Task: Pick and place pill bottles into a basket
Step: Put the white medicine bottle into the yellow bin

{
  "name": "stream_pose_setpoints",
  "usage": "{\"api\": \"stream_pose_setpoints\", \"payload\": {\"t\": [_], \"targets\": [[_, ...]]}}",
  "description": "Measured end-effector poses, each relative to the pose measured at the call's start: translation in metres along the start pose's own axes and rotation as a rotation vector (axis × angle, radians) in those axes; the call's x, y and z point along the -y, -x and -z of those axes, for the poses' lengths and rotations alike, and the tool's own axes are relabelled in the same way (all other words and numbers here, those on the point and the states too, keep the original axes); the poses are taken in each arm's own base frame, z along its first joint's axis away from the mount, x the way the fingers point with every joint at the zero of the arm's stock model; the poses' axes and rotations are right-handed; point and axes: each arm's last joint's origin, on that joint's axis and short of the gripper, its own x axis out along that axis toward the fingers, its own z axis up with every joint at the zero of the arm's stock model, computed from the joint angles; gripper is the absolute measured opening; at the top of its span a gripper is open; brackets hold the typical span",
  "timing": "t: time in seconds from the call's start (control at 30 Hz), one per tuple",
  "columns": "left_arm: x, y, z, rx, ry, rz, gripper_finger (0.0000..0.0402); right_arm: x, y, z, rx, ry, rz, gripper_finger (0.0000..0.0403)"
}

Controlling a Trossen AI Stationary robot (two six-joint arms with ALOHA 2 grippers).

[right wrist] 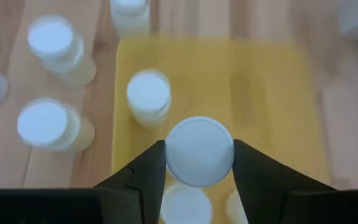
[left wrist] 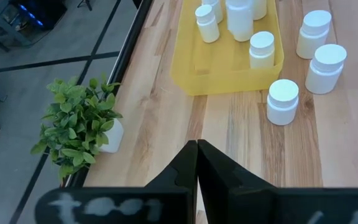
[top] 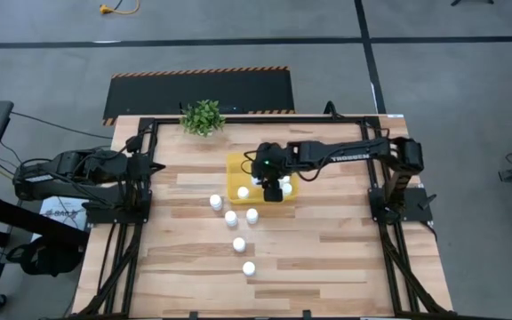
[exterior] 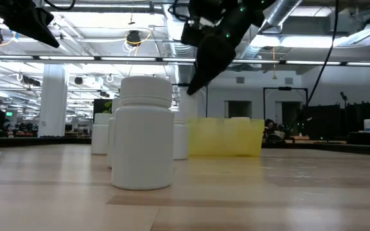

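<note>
The shallow bright-yellow rectangular plastic basket [top: 238, 169] sits mid-surface and holds several small white round-capped pill bottles [left wrist: 261, 49]. Above it hangs the right pincer [right wrist: 199, 163], its fingers clamped on one white pill bottle [right wrist: 199, 151]. Five more bottles [top: 230, 217] stand loose on the wood just beside and beyond the basket's near edge. A small green leafy plant [top: 203, 116] stands at the far edge. The left pincer [left wrist: 196, 163], fingers pressed together, waits at the left side. The pale wooden plank surface [top: 327, 258] stands on grey floor.

Table [top: 327, 258] pale wood; basket [left wrist: 229, 78], bottles [left wrist: 283, 101] seemingly smooth plastic.
</note>
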Motion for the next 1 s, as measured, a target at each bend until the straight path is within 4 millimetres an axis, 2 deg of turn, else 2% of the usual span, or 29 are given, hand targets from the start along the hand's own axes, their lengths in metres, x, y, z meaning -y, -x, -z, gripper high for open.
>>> {"api": "stream_pose_setpoints", "payload": {"t": [0.2,0.53,1.0], "targets": [[0.000,0.000,0.000,0.000,0.000,0.000,0.0000,-0.005,-0.022,0.002,-0.015,0.008,-0.028,0.0158],[0.000,0.000,0.000,0.000,0.000,0.000,0.0000,-0.014,-0.048,0.007,-0.054,0.022,-0.079,0.0154],[0.000,0.000,0.000,0.000,0.000,0.000,0.0000,-0.017,-0.048,0.009,-0.067,0.034,-0.090,0.0180]]}}
